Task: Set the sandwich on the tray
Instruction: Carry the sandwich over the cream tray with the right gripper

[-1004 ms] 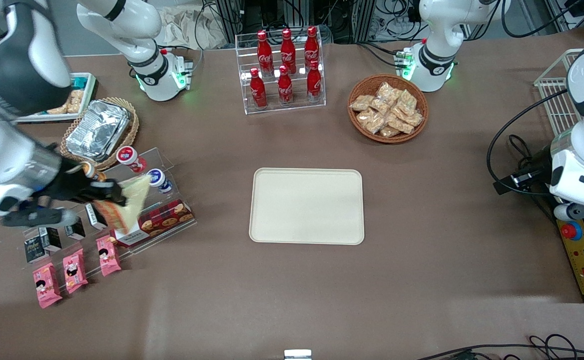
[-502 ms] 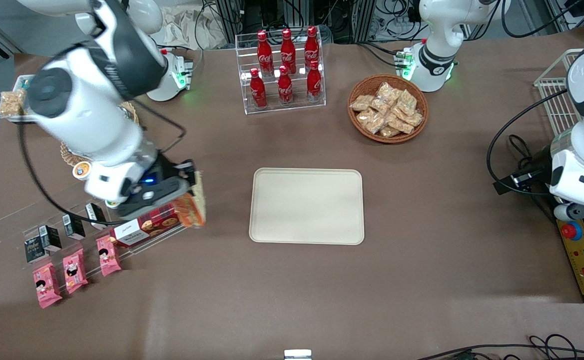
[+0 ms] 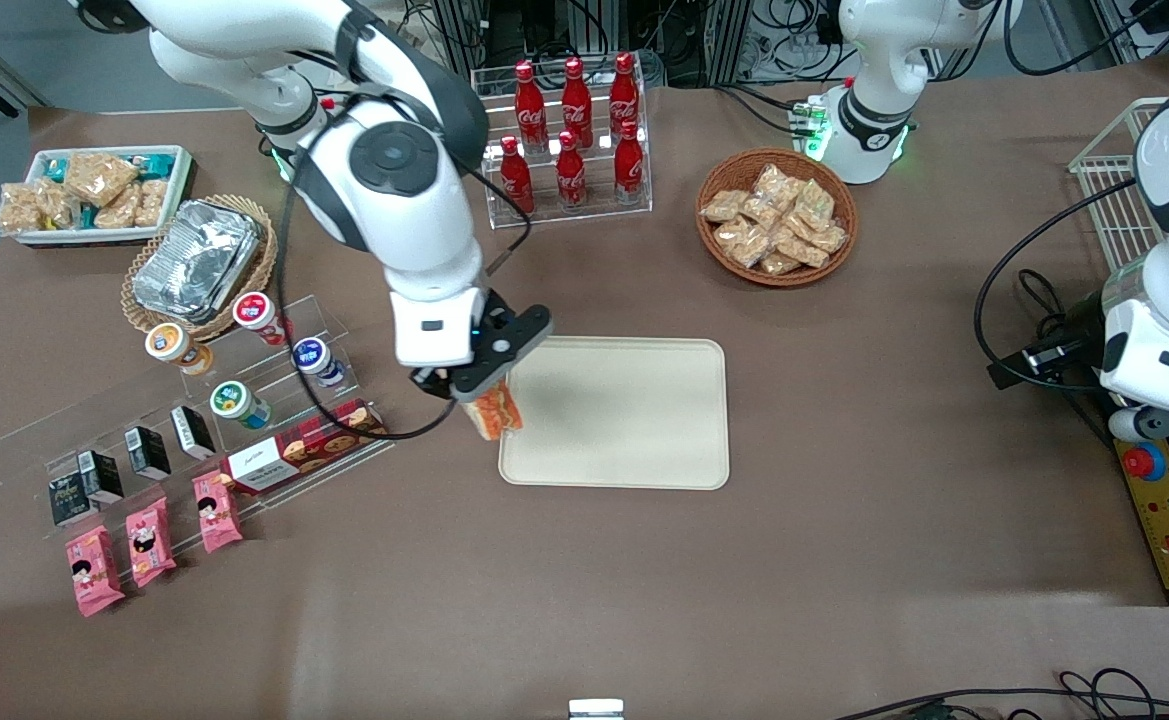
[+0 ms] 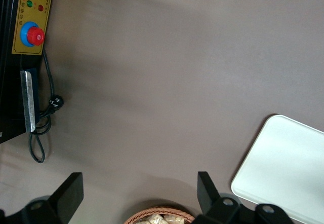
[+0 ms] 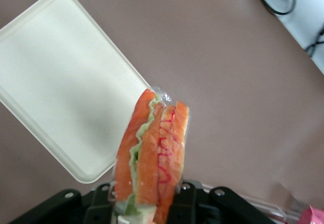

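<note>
Gripper (image 3: 479,385), fingers pinching the wrapped sandwich (image 3: 496,411), hangs above the tray (image 3: 634,420) rim at its nine o'clock edge, over the bench (image 3: 584,580).

Six red cola bottles (image 3: 571,130) stand in a clear rack; a wicker basket (image 3: 776,217) of snack packets sits on the brown tabletop (image 3: 844,560) nearby.

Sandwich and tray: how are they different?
The sandwich is a small wedge with orange, red and green layers in clear wrap; the tray is big, flat and plain cream. The sandwich hangs in the air, pinched in the gripper, while the tray lies flat on the table. The sandwich hovers over the tray's edge nearest the working arm. Both have pale parts.
</note>
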